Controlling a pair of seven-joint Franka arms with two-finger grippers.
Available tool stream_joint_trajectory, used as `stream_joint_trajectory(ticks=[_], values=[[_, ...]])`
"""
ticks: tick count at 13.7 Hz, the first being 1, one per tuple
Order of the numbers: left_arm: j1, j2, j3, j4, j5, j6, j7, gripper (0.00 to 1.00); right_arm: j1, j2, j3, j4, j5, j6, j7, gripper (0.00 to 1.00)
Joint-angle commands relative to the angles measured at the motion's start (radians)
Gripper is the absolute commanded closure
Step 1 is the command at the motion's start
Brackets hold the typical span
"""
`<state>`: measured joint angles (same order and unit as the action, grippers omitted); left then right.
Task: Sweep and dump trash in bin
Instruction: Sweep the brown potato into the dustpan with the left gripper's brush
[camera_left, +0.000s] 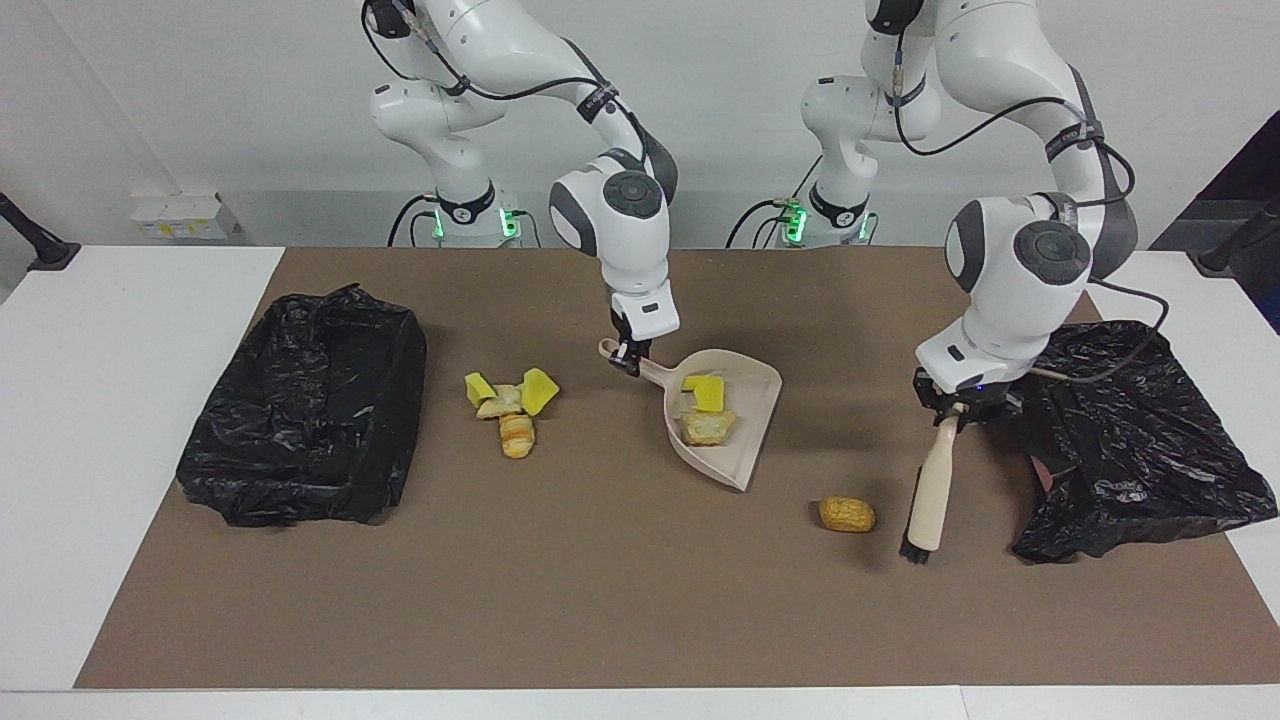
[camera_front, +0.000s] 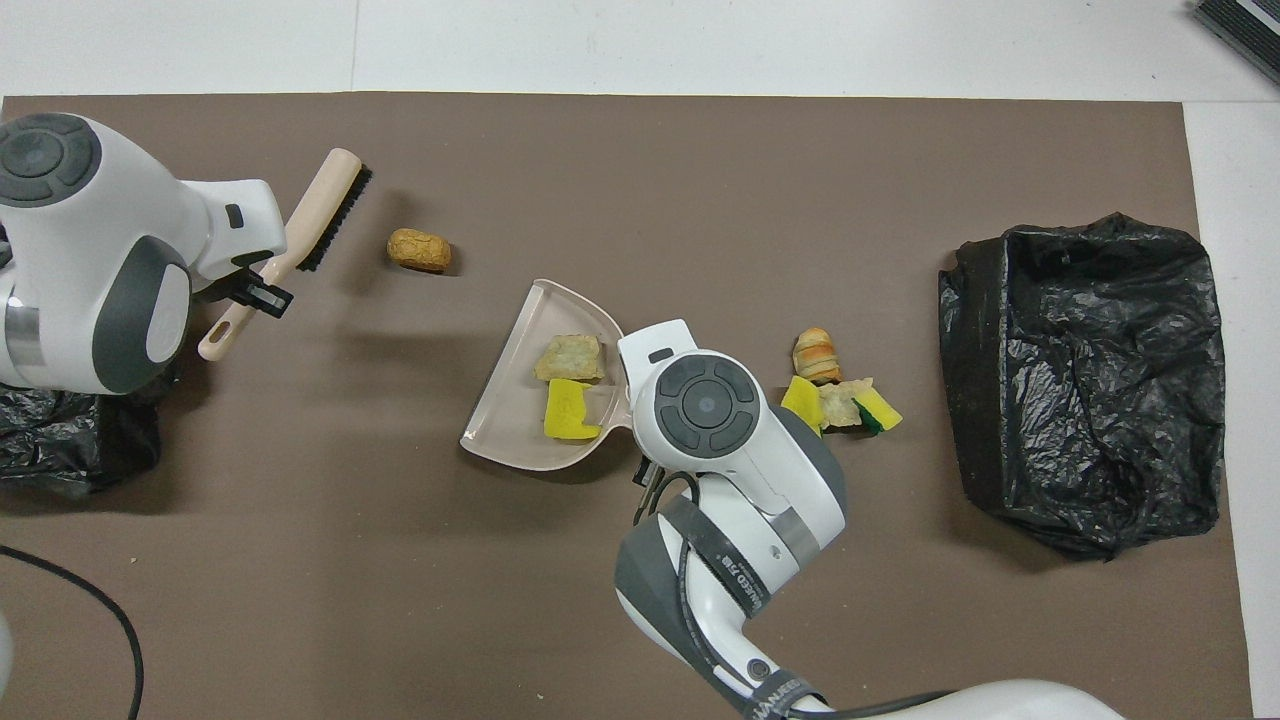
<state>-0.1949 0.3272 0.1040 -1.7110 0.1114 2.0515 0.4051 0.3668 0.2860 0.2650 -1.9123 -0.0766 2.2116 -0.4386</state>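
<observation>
Trash (camera_left: 708, 412) lies in the dustpan (camera_left: 745, 455), more beside it.

a white tabletop (camera_left: 130, 420) is carrying a brown mat (camera_left: 600, 580). black bin bags are lying at the mat's 9 (camera_left: 300, 420) and 3 o'clock (camera_left: 1130, 440) in the facing view, four scraps (camera_left: 508, 405) clustering between, one golden-brown lump (camera_left: 846, 514) sitting toward 5 o'clock.

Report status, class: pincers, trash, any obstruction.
Left pincer shut on brush, beside lone brown scrap. Right pincer shut on dustpan, two scraps aboard. Scrap cluster unswept. Nothing in the way.
</observation>
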Motion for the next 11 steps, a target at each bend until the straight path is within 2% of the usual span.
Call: stream_joint_trajectory(ticks=[1,6,9,11], values=[[0.006,0.049,-0.013,0.044,0.018,0.051,0.070,1.00,0.000,0.022,0.003,0.024,-0.022,0.016,0.021,1.00],[-0.026,0.030,-0.023,-0.034,0.008,0.058,0.196,1.00,0.000,0.013,0.003,0.013,-0.022,-0.001,0.067,1.00],[-0.031,-0.046,-0.026,-0.183,0.007,0.056,0.337,1.00,0.001,0.010,0.003,0.012,-0.022,-0.024,0.084,1.00],[-0.031,-0.077,-0.029,-0.240,-0.033,0.047,0.389,1.00,0.001,0.010,0.003,0.012,-0.022,-0.036,0.100,1.00]])
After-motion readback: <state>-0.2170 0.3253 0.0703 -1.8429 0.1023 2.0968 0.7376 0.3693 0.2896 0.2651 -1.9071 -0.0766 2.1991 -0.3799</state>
